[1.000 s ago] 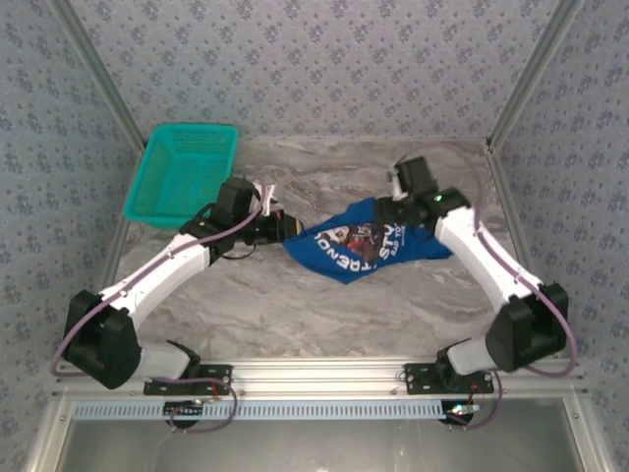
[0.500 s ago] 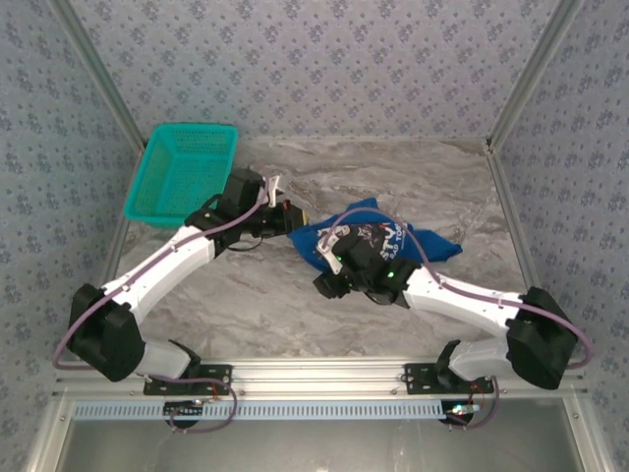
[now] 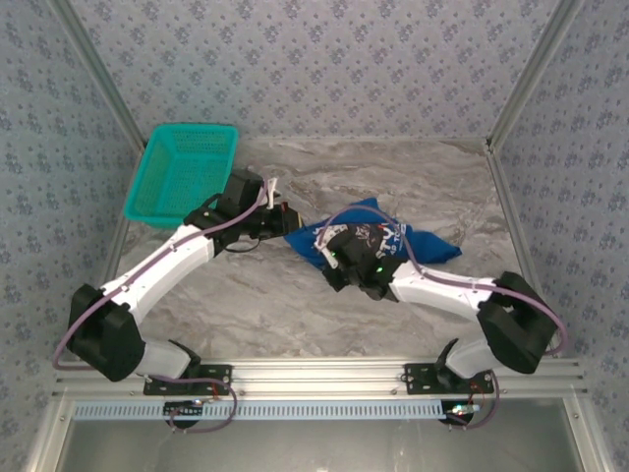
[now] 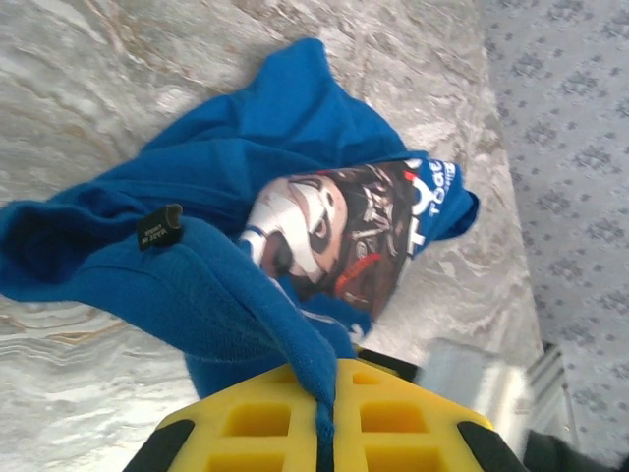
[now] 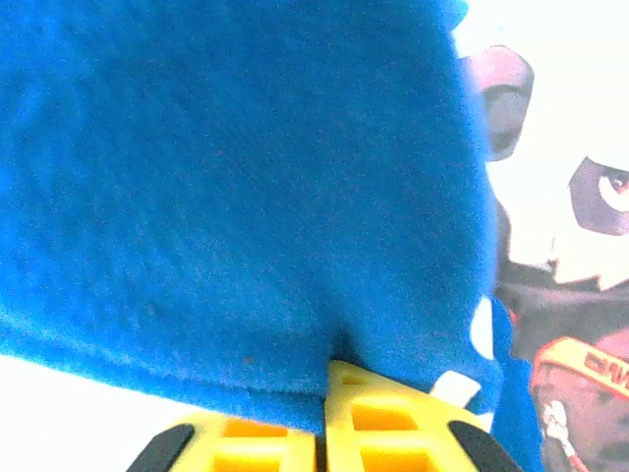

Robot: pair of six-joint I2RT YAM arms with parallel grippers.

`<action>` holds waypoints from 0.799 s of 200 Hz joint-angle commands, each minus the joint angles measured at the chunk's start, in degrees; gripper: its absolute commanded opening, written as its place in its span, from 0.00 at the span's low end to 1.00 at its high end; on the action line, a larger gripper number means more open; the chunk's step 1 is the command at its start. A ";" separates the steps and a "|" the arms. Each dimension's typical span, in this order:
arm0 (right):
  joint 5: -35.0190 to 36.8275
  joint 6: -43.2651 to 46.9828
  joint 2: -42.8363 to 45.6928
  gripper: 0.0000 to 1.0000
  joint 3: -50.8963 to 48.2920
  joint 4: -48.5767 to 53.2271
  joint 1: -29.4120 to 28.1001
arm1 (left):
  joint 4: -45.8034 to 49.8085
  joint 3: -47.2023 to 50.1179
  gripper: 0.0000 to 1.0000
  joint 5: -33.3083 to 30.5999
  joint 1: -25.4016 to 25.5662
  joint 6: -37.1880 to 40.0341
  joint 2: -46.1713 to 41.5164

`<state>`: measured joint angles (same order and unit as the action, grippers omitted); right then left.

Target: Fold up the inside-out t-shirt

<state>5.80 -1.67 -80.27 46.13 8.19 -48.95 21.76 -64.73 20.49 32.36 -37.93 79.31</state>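
Fingers of the left gripper are pressed together on a fold of the shirt, with blue cloth running up from between the yellow pads in the left wrist view. The right gripper is clamped as well: its fingers meet with a thick blue edge caught between them.

Seen from above, the shirt lies bunched on the table at mid-frame, its long axis running from left to right and sloping a little downward at the right end. Both grips sit at its left end, the left one on the upper-left tip and the right one just beside it on the lower-left edge. Nearly all the cloth, dark print included, trails to the right of both pairs of fingers. My judgement is that spreading it calls for the two holds to part along that axis, and the right arm is the nearer one to the free right end.
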 commanded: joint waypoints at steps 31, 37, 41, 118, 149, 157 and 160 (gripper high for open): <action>-61.67 -5.32 15.23 0.00 3.99 15.24 20.96 | 10.82 -3.06 0.00 -6.43 -0.56 7.92 -3.17; -67.44 -5.68 14.98 0.00 4.95 17.17 22.84 | 12.11 -2.73 0.00 -6.67 -0.56 8.41 -3.98; -70.64 -5.79 14.74 0.00 5.41 18.11 23.91 | 12.94 -2.42 0.00 -7.07 -0.54 8.63 -4.58; -73.91 -16.50 -0.38 0.00 10.88 15.76 34.35 | 4.68 3.44 0.65 -28.10 0.79 13.18 -7.49; -72.07 -16.65 -2.77 0.00 11.55 17.13 35.08 | -5.24 10.66 0.64 -10.44 3.18 15.80 -10.50; -72.40 -16.63 -2.91 0.00 11.52 17.12 35.36 | -10.38 13.42 0.62 -4.67 4.49 16.28 -10.83; -72.42 -16.59 -3.00 0.00 11.53 17.17 35.45 | -12.28 14.37 0.61 -3.13 5.16 16.35 -10.72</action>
<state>-64.79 -16.29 -82.96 55.44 24.99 -14.33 22.81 -55.81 2.46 34.41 -24.84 70.52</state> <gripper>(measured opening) 0.062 0.637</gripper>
